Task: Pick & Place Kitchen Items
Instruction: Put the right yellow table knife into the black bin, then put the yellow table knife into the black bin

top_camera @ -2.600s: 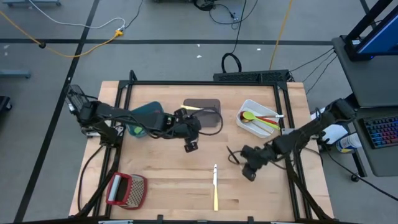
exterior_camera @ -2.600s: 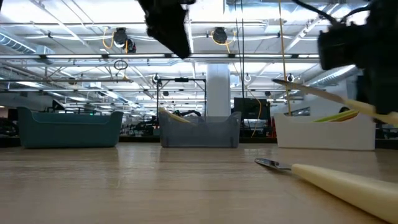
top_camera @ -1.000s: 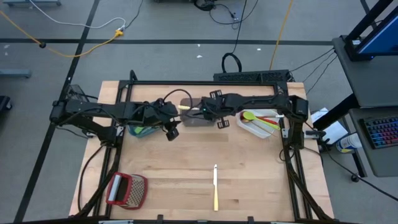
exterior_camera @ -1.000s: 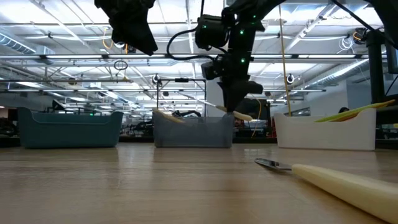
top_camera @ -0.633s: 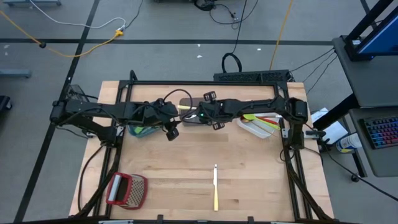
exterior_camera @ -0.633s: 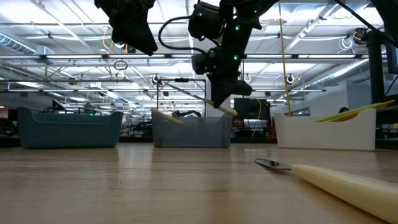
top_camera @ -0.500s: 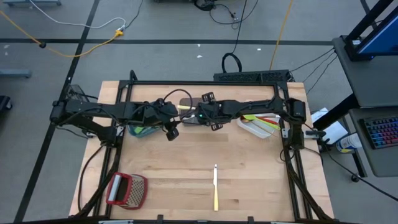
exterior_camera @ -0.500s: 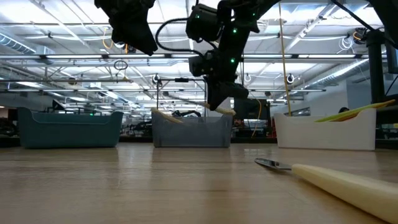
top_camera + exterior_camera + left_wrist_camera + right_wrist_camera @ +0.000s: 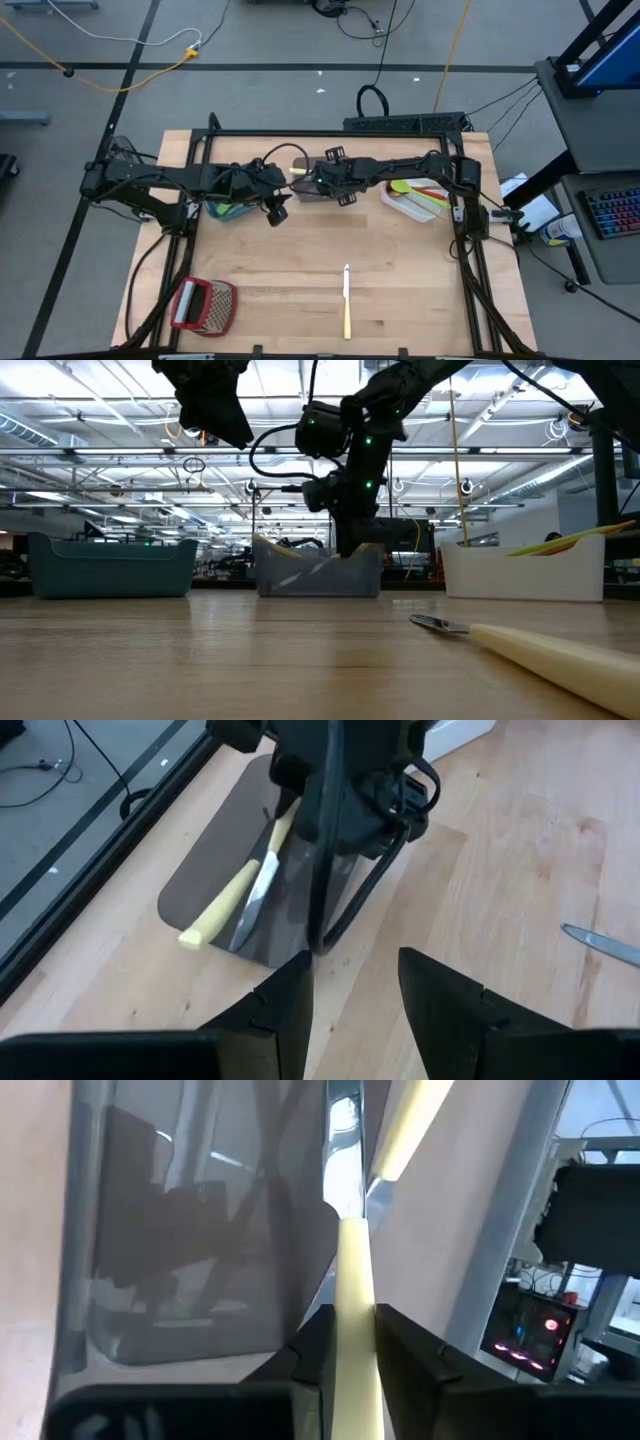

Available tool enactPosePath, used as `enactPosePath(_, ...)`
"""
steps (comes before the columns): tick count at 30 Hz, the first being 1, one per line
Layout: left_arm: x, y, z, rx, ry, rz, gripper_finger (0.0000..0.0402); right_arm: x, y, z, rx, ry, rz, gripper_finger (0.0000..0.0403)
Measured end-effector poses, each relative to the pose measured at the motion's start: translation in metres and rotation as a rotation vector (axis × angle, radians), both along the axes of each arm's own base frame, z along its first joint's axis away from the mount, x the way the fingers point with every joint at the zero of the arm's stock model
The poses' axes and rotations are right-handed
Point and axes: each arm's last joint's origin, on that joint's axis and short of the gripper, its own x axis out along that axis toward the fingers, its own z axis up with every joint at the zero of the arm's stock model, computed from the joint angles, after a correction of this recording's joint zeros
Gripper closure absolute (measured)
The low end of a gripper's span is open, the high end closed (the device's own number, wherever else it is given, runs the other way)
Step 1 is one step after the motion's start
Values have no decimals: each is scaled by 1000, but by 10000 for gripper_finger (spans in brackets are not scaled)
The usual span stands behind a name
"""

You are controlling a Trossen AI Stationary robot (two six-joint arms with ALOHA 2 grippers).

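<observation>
My right gripper (image 9: 318, 183) reaches across the table's far part to the grey bin (image 9: 305, 192) and is shut on a cream-handled knife (image 9: 352, 1280). Its blade points down into the bin. A second cream-handled knife (image 9: 225, 905) lies in the bin, its handle end leaning out over the rim. My left gripper (image 9: 277, 212) hangs open and empty just left of the grey bin, over the teal bin's (image 9: 225, 210) near right corner. A third cream-handled knife (image 9: 346, 300) lies flat on the table near the front edge. My right gripper pinches the knife's cream handle (image 9: 352, 1315) between its two fingers (image 9: 320, 1330). The handle runs forward between the fingers, along them. The fingers come from above, pointing down into the grey bin (image 9: 300, 575). The blade (image 9: 345, 1120) reaches down inside the bin, next to the other knife.
A white bin (image 9: 420, 215) at the far right holds green, red and orange utensils. A red-framed grater (image 9: 203, 305) lies at the near left corner. The middle of the table between the bins and the front knife is bare wood.
My right gripper has carried the knife toward the table's left over the grey bin, so the blade now stands inside the bin.
</observation>
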Motion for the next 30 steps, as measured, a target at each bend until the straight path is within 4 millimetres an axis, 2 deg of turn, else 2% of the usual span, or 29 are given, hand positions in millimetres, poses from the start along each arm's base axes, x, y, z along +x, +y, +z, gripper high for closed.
enactPosePath(9,0,0,0,1,5,0,250,1,0,-3,4,-3,5,304)
enactPosePath(15,-1,0,0,1,8,0,250,3,12,-3,21,-43,-42,254)
enactPosePath(21,-1,0,0,0,7,-1,250,1,35,9,43,-76,-52,224)
enactPosePath(30,-1,0,0,-23,0,13,250,-11,66,45,78,-187,-91,230)
